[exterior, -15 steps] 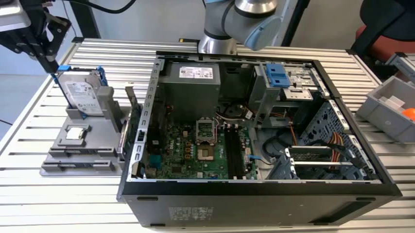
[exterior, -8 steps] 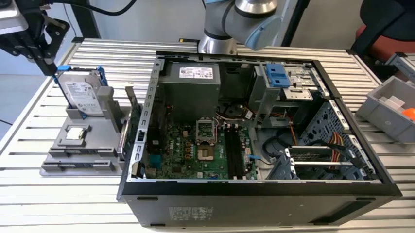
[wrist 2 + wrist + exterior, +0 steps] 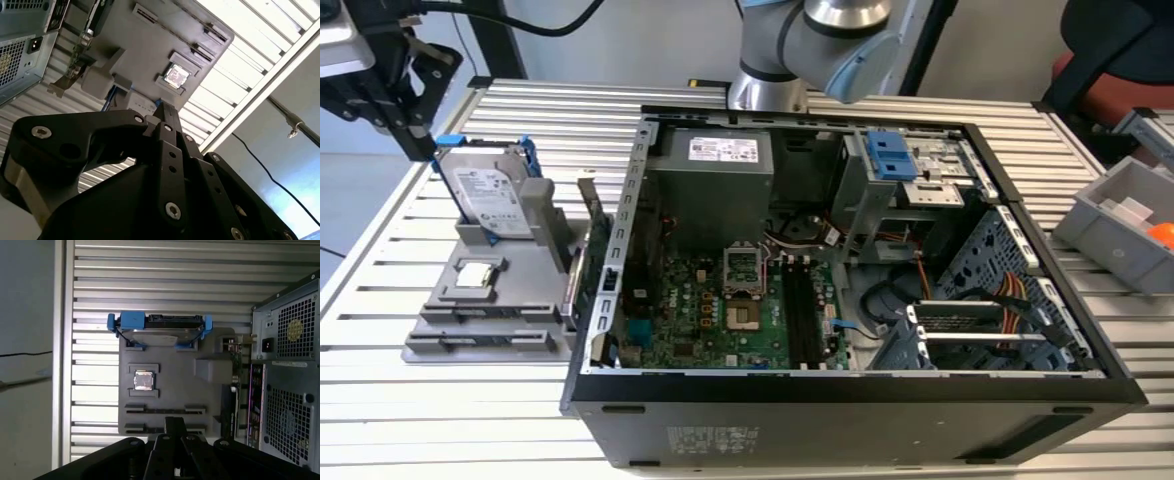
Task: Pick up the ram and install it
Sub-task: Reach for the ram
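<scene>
A slatted metal table (image 3: 520,110) fills the exterior view, with a pale wall behind it. It carries one open computer case (image 3: 854,400) at centre, one grey holder (image 3: 447,345) at lower left and one grey bin (image 3: 1107,225) at the right edge. The holder bears one hard drive (image 3: 494,200), one silver processor chip (image 3: 476,274) and two long slots (image 3: 165,410). At upper left, the jaws hang above the holder, pressed together and gripping nothing visible. I cannot tell where the ram lies.
</scene>
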Action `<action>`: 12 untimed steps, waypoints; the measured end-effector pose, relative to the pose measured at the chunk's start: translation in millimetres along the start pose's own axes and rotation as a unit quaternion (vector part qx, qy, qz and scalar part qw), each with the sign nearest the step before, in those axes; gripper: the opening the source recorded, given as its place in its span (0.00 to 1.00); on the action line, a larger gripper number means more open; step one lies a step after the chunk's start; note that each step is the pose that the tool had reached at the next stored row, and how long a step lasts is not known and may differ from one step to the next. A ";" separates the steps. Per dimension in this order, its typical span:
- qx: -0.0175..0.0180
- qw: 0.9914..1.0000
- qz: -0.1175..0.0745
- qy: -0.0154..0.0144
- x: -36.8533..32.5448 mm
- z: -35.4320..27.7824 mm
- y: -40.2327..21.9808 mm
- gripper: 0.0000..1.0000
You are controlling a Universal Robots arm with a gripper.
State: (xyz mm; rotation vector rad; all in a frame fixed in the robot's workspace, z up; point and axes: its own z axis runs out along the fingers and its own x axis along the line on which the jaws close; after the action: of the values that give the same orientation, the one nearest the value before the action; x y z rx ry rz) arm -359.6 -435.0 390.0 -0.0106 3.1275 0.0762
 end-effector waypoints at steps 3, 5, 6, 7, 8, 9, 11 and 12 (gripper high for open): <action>0.000 1.000 0.000 0.000 -0.5 -0.1 -2.2 0.00; 0.000 1.000 0.000 0.000 -0.8 -0.2 -3.2 0.00; 0.000 1.000 0.000 0.000 -0.9 -0.2 -3.7 0.00; 0.000 1.000 0.000 0.000 -1.0 -0.1 -4.1 0.00; 0.000 1.000 0.000 0.000 -1.0 -0.1 -4.6 0.00; 0.000 1.000 0.000 0.000 -1.2 -0.2 -5.0 0.00; 0.000 1.000 0.000 0.000 -1.4 -0.2 -6.1 0.00; 0.000 1.000 0.000 0.000 -1.5 -0.2 -6.6 0.00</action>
State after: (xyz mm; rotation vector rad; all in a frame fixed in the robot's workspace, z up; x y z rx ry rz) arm -358.1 -441.6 389.9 -0.0106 3.1284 0.0764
